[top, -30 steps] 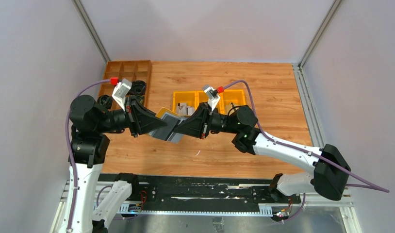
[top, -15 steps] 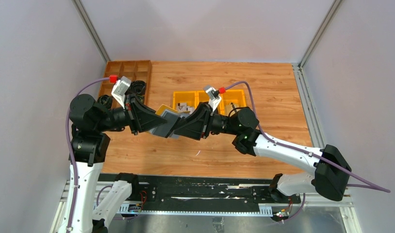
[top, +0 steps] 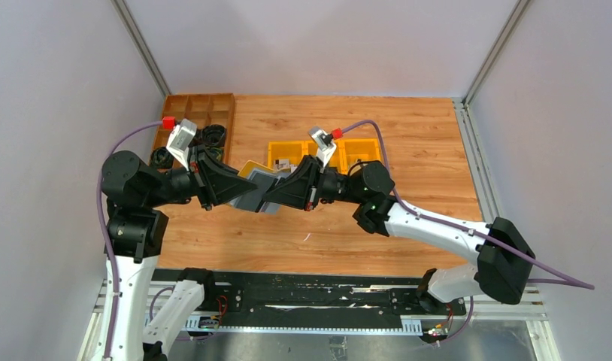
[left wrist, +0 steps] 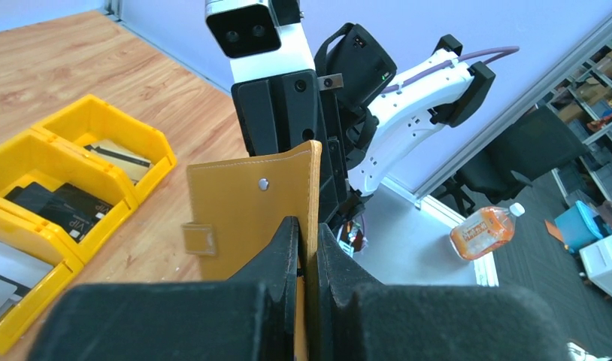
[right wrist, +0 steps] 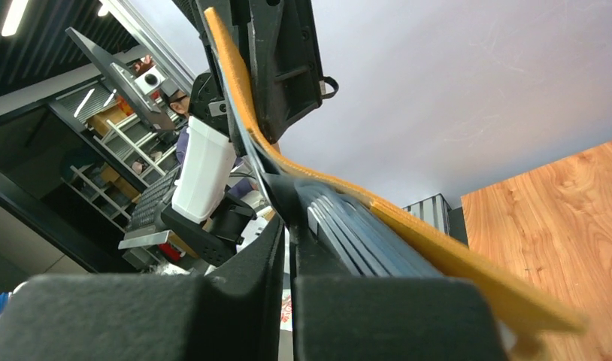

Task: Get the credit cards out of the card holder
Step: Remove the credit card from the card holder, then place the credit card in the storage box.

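The mustard-yellow card holder (top: 252,174) hangs open above the table between both grippers. My left gripper (top: 245,194) is shut on the edge of its yellow flap (left wrist: 243,210), with the snap tab showing; the left gripper (left wrist: 309,233) pinches it edge-on. My right gripper (top: 268,198) reaches into the silvery-grey pleated inside (right wrist: 363,241). Its fingers (right wrist: 289,241) are nearly together on the pleats. The yellow flap (right wrist: 438,252) curves past on the right. Credit cards (left wrist: 59,207) lie in the yellow bins.
Yellow plastic bins (top: 361,153) stand on the wooden table just behind the grippers, and they also show in the left wrist view (left wrist: 100,143). A brown wooden compartment tray (top: 201,109) with black parts stands at the far left.
Both grippers and the card holder have risen together a little. The grips look the same.
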